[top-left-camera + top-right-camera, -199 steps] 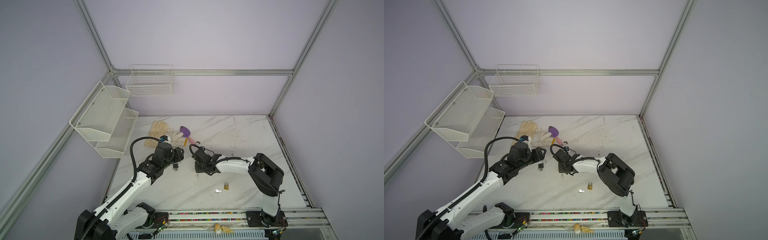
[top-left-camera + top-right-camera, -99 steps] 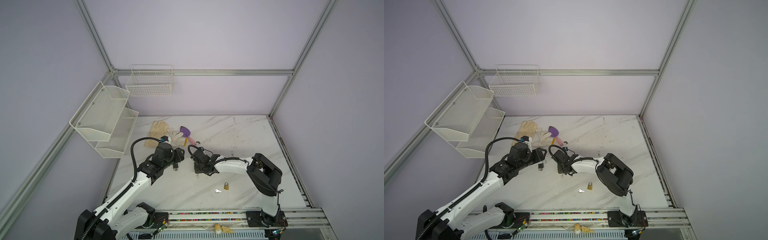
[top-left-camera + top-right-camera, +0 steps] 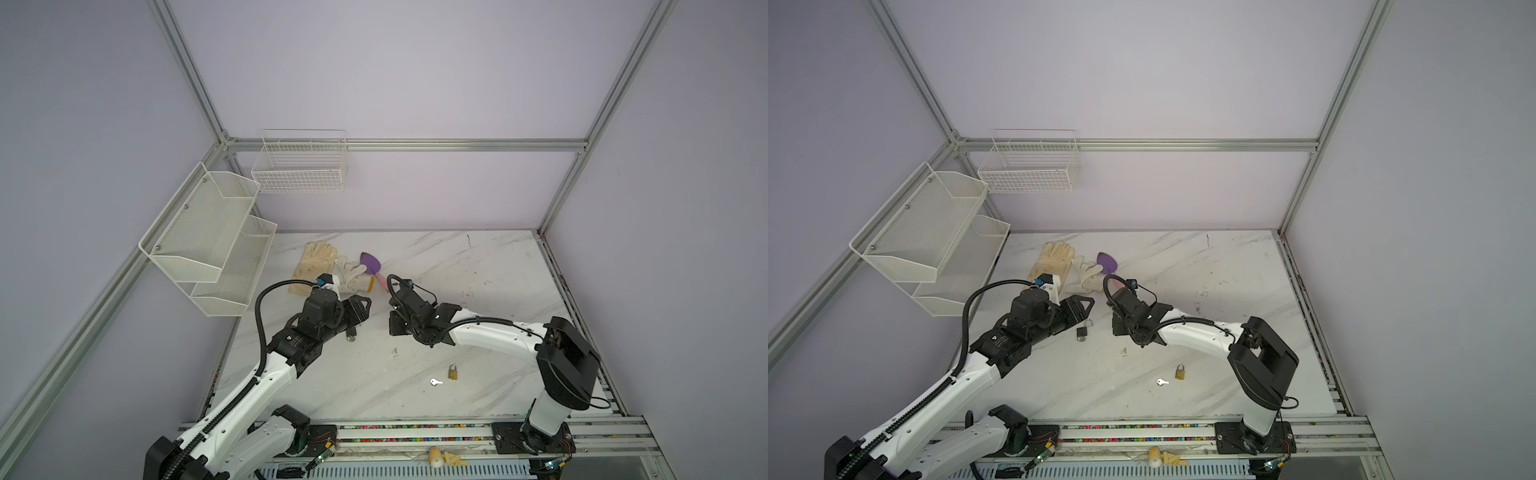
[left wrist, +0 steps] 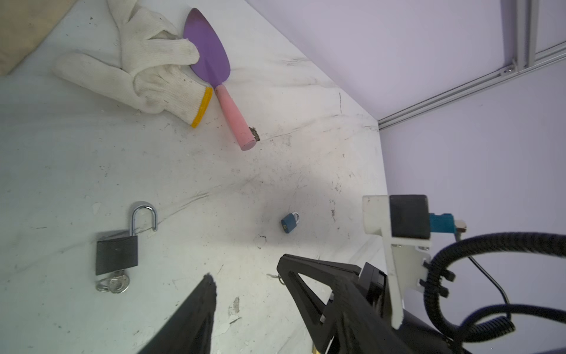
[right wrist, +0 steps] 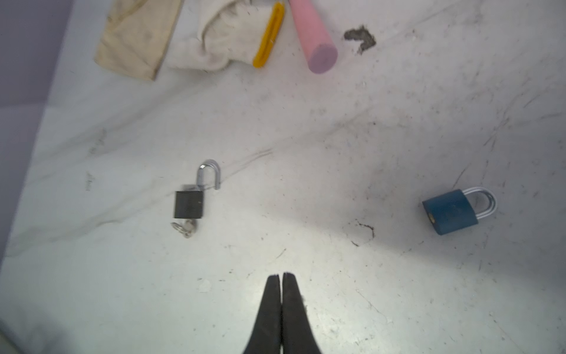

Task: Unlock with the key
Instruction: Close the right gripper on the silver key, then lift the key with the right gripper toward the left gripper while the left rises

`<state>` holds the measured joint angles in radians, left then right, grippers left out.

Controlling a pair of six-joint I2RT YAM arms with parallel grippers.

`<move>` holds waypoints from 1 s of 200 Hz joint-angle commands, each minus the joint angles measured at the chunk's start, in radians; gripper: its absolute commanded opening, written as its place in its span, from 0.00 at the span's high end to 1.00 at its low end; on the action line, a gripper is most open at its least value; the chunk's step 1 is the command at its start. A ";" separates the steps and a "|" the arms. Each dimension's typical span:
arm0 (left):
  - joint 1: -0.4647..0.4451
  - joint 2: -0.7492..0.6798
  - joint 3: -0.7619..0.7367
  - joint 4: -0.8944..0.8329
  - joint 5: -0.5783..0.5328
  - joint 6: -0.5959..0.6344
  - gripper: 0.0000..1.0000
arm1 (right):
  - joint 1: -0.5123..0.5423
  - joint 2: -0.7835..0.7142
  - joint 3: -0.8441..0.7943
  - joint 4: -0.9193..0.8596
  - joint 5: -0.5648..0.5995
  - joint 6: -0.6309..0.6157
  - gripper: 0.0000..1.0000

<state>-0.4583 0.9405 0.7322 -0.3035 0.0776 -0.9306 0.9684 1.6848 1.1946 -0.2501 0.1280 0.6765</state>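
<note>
Only real changes in the last second: the right gripper has been pinched fully shut on nothing and raised, and it's held well above the tabletop between the black padlock and the blue padlock, touching neither. The left gripper is held roughly half open, also empty, near the black padlock. That's probably good news for the task. The black padlock is seen lying flat with its shackle popped free on one side and a key on a ring stuck in its keyway, so that lock looks to be already unlocked and let go of. Whether the other locks are meant to be done too can't be told. Counted big to small:

- **Arms:** two are in play, the left arm and the right arm.
- **Wall racks:** two are mounted, a two-tier mesh shelf and a wire basket.
- **Gloves:** two are laid at the back, a tan leather glove and a white knit glove with a yellow cuff.
- **Trowel:** one trowel, purple blade and pink handle, is found touching the knit glove.
- **Padlocks:** three are counted, black, blue and a brass padlock. The last two have their shackles seated, as far as can be made out.
- **Keys:** two are spotted, the ringed one and a loose silver key just beside the brass padlock.
</note>
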 commanded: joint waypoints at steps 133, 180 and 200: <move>0.005 -0.015 -0.142 0.528 0.046 -0.838 0.40 | -0.049 -0.186 0.081 0.232 -0.015 0.105 1.00; 0.005 0.004 -0.140 0.536 0.025 -0.886 0.40 | -0.049 -0.136 0.138 0.282 -0.036 0.104 1.00; 0.004 0.010 -0.138 0.550 -0.003 -0.813 0.41 | -0.049 -0.122 0.154 0.279 -0.026 0.102 1.00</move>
<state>-0.4583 0.9489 0.6281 0.1780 0.1154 -1.7782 0.9199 1.5410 1.3125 -0.0013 0.0963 0.7662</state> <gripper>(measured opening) 0.594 0.049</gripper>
